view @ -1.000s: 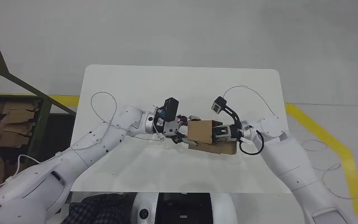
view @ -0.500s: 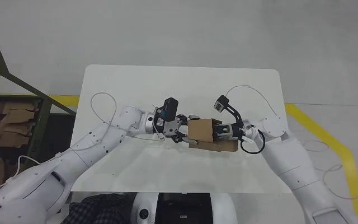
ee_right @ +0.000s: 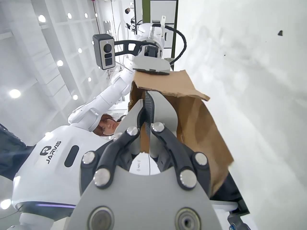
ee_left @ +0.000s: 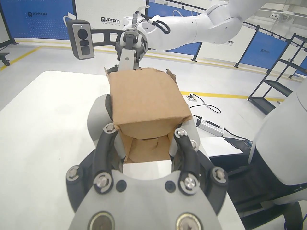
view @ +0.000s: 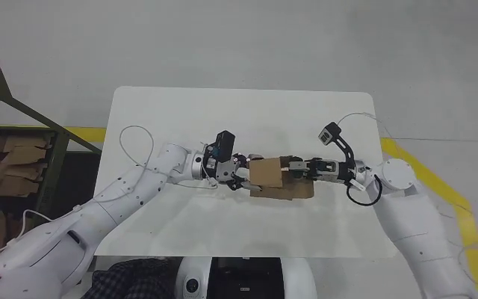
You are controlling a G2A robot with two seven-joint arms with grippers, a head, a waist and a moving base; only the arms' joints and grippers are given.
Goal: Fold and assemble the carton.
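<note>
A brown carton (view: 275, 180) hangs just above the middle of the white table (view: 187, 112), held by my left arm. My left gripper (view: 240, 178) is shut on the carton's left end; in the left wrist view the carton (ee_left: 144, 96) sits between my left gripper's (ee_left: 147, 116) two fingers, with its open end and folded inner flaps facing the camera. My right gripper (view: 296, 167) is at the carton's right end. In the right wrist view my right gripper (ee_right: 145, 101) is shut on nothing at the carton's open end, and a ragged flap juts out to one side.
A green rack with flat cardboard sheets (view: 22, 161) stands off the table's left edge. Thin white cables (view: 138, 138) loop over the table beside each arm. Bare table lies behind and in front of the carton.
The right arm has stretched out and drawn back to the right, its wrist camera swinging rightward; its gripper stays at the carton's right end. The left arm and carton barely moved.
</note>
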